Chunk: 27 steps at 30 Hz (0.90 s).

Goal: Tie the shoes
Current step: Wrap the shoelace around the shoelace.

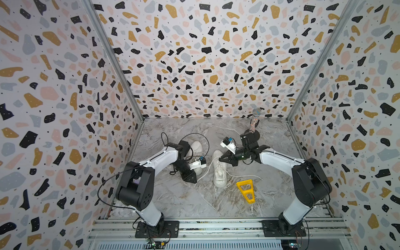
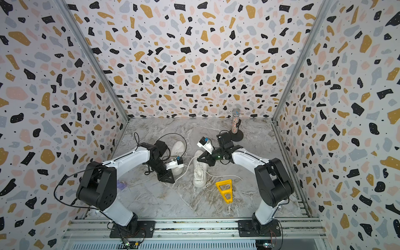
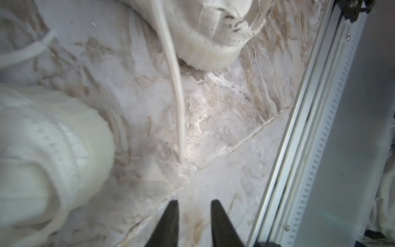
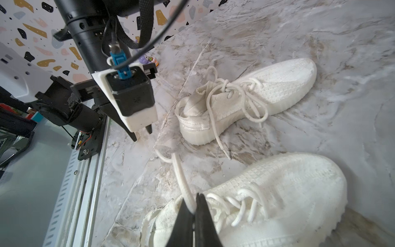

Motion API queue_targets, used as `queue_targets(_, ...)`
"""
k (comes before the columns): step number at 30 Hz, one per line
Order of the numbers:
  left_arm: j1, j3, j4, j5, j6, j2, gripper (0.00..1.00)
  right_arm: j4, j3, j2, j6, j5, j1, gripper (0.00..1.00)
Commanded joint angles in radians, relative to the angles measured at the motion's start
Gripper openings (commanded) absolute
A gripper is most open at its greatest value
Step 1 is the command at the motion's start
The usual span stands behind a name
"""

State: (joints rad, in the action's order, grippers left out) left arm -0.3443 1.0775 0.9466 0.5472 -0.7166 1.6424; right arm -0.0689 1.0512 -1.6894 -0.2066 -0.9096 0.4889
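left arm [image 1: 160, 158] bends low over the marble table [image 1: 173, 201], left gripper [image 3: 194, 203] pointing down with jaws apart and empty, the end of a white lace [image 3: 177, 96] on the table just ahead. right arm [image 1: 279, 160] reaches inward, right gripper [image 4: 195, 200] clamped on that lace above the untied shoe [image 4: 277, 192]. second shoe [image 4: 267, 92] lies beside it mid-table, laces knotted.

Marble-patterned counter [image 1: 173, 199] carrying two white sneakers, lying near each other, not touching. Bow-tied shoe [image 4: 256, 96] sitting sole-down. Loose-laced shoe [image 1: 219, 173] trailing lace [image 3: 179, 102], its end resting on bare marble. Yellow triangular frame [image 1: 245, 190] lying flat just beside loose-laced shoe. Microphone [image 2: 235, 123] standing upright on round black base near back edge.
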Motion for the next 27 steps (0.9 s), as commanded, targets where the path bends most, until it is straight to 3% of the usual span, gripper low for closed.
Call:
queue_targets(1, -0.001, 0.018, -0.08, 0.037, 0.014, -0.059, 0.46, 0.06, 0.0, 0.004, 0.045, -0.04, -0.006, 0.04)
queue_targets(4, -0.008, 0.022, -0.191, 0.096, 0.105, -0.099, 0.62, 0.104, -0.021, 0.0, 0.097, -0.046, -0.009, 0.05)
queue_targets(7, -0.049, 0.022, -0.335, 0.093, 0.228, -0.104, 0.7, 0.15, -0.036, -0.008, 0.164, -0.049, -0.014, 0.05)
queue_targets(14, -0.12, -0.008, -0.707, 0.019, 0.534, -0.045, 0.75, 0.25, -0.051, -0.053, 0.324, -0.054, -0.029, 0.06)
queue_targets(23, -0.206, -0.027, -0.895, -0.127, 0.656, 0.047, 0.81, 0.3, -0.048, -0.087, 0.403, -0.07, -0.04, 0.06)
queue_targets(27, -0.217, -0.036, -0.919, -0.119, 0.669, 0.067, 0.81, 0.301, -0.043, -0.091, 0.409, -0.072, -0.042, 0.06)
